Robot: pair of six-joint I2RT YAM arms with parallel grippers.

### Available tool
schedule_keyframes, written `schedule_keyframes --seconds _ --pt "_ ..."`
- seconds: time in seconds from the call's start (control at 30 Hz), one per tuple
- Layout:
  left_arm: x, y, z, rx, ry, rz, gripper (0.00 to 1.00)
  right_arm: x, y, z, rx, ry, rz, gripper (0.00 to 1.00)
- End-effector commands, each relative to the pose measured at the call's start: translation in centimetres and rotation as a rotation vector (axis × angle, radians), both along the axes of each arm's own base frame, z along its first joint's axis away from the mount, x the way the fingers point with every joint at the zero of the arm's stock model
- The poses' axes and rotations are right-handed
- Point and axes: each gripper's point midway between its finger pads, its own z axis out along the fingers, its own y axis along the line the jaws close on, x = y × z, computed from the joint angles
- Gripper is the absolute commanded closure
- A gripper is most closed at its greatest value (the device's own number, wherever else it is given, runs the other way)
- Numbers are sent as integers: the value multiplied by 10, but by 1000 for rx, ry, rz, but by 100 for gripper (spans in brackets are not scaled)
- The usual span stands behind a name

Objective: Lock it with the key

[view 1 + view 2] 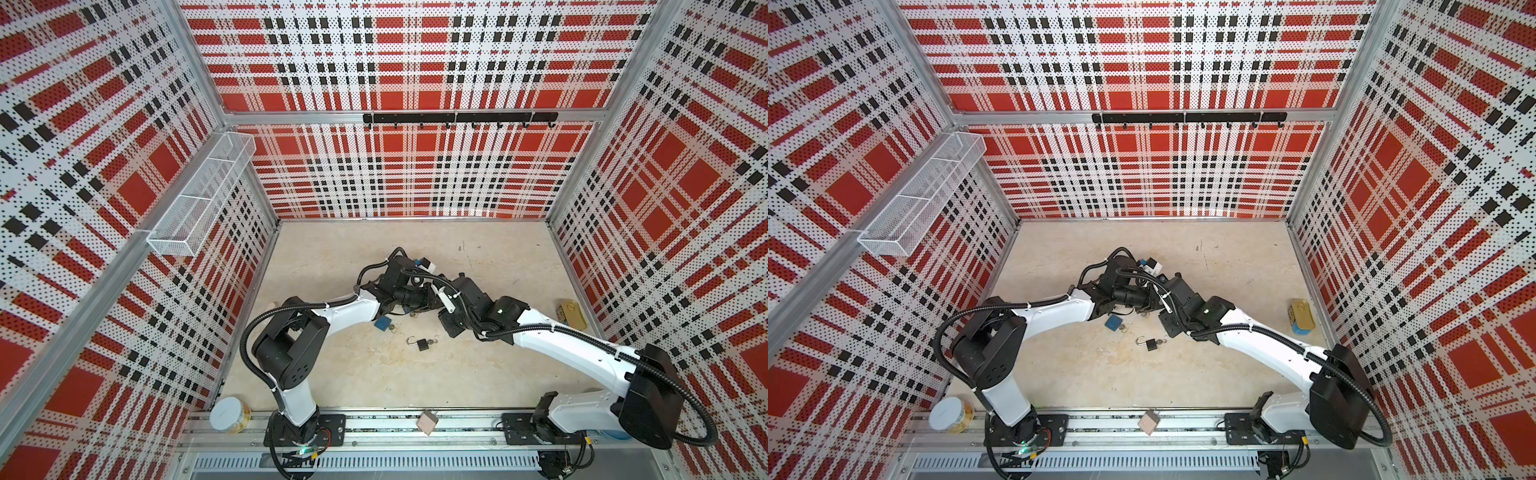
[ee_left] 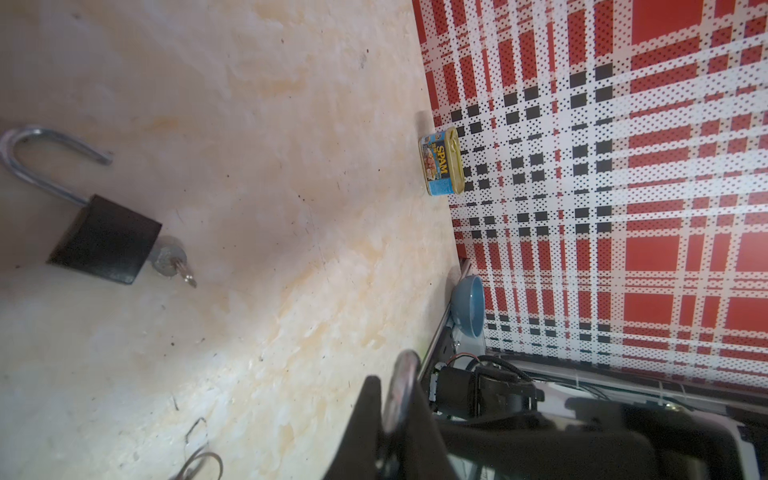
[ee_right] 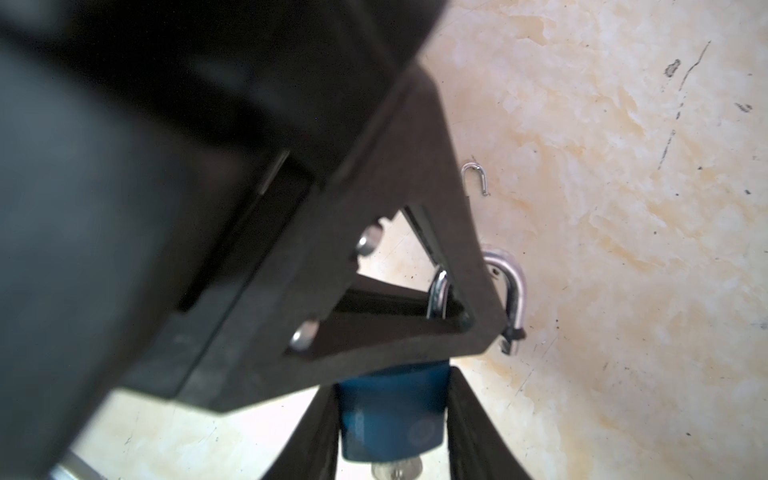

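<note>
My right gripper (image 3: 392,392) is shut on the body of a blue padlock (image 3: 390,415), held above the table where the two arms meet. A silver key (image 3: 397,471) sticks out of the body's underside. The padlock's silver shackle (image 3: 516,291) stands open. My left gripper (image 2: 395,388) is shut on that shackle, seen as a silver bar between its black fingers (image 3: 415,266). In both top views the two grippers (image 1: 430,296) (image 1: 1148,298) hide the held padlock.
On the table lie a black padlock (image 1: 422,343) (image 2: 104,239) with open shackle and key (image 2: 172,259), and another blue padlock (image 1: 382,323). A Spam can (image 1: 571,314) and blue bowl (image 2: 469,305) sit by the right wall. A white jar (image 1: 227,413) and pink block (image 1: 428,422) are on the front rail.
</note>
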Motion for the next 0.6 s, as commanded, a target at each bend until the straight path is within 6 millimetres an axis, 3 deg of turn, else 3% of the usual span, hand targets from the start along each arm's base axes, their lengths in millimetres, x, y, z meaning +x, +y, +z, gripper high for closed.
schedule_keyframes --seconds 0.0,0.2,0.43,0.5,0.57 --pt "1 -8 7 -21 -24 -15 91 6 11 26 71 -71 12 71" --pt "1 -8 7 -22 -25 -15 100 6 11 26 70 -70 12 71" --pt "3 -8 8 -29 -24 2 100 5 10 25 74 -70 10 70" --pt "6 -6 9 -35 -23 19 100 5 10 25 78 -72 7 67" --pt "9 -3 11 -46 -25 40 100 5 10 25 85 -74 4 55"
